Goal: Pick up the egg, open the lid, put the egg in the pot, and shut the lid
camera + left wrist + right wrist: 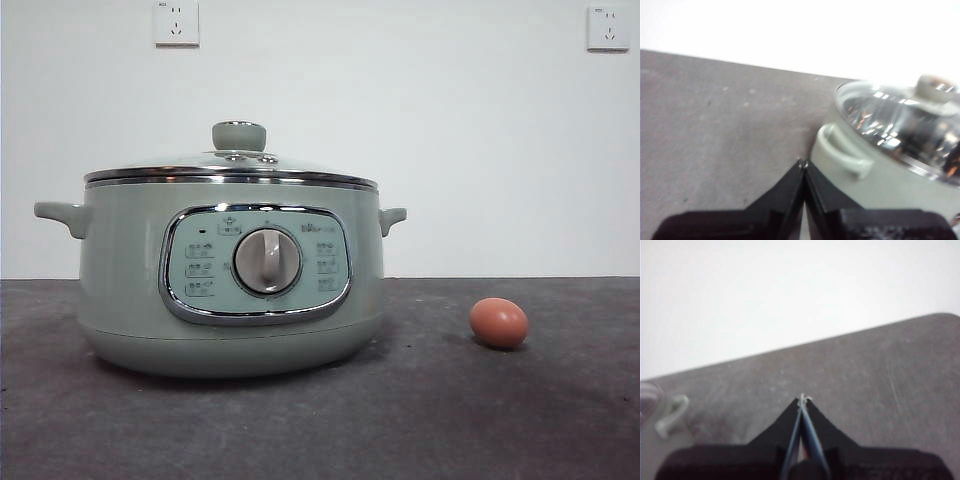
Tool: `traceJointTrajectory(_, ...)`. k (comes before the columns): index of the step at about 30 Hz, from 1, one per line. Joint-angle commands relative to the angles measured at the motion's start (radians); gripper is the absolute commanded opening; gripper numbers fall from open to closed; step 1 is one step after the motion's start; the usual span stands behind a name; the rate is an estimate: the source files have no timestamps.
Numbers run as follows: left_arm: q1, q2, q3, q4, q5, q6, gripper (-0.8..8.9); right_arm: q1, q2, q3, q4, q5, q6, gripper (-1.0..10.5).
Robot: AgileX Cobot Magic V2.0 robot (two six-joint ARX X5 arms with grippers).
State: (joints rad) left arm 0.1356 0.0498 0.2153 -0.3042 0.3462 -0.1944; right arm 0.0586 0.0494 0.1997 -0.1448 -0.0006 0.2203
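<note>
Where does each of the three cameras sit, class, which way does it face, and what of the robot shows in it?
Front view: low at table height, looking level across at the pot, its lid on, and the egg; no arm shows.
Left wrist view: on the left arm, looking down past the left gripper, jaws shut, at the pot's side handle.
Right wrist view: on the right arm, right gripper shut over the bare table.
Shared: all three views show the pot.
</note>
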Motion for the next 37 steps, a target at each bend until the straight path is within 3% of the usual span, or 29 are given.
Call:
traceJointTrajectory(1,0.003,0.028,0.065,-0.031,0.024,-0.019,-0.06,-0.001,0.040,0.077,-0.028,-0.020,0.024,-0.1)
traceJointTrajectory(5,0.003,0.096,0.181,-0.110,0.035,-0.004,-0.06,-0.001,0.130,0.218,-0.140,-0.101,0.009,-0.1)
traceJointTrajectory(9,-0.006,0.180,0.312,-0.182,0.103,0.044,-0.06,-0.001,0.246,0.386,-0.307,-0.210,-0.076,-0.1)
traceJointTrajectory(13,-0.021,0.254,0.438,-0.258,0.143,0.053,-0.06,-0.001,0.349,0.542,-0.453,-0.272,-0.132,-0.1)
traceJointTrajectory(19,-0.040,0.372,0.642,-0.438,0.179,0.140,-0.06,-0.001,0.482,0.765,-0.669,-0.334,-0.229,-0.1)
traceJointTrajectory(26,-0.079,0.469,0.814,-0.624,0.186,0.211,-0.06,0.000,0.575,0.913,-0.849,-0.349,-0.325,-0.1)
traceJointTrajectory(35,-0.091,0.518,0.852,-0.699,0.202,0.225,0.01,0.001,0.603,0.930,-0.875,-0.352,-0.326,0.1)
traceJointTrajectory(37,-0.091,0.527,0.852,-0.707,0.230,0.225,0.14,0.001,0.603,0.930,-0.874,-0.352,-0.326,0.8)
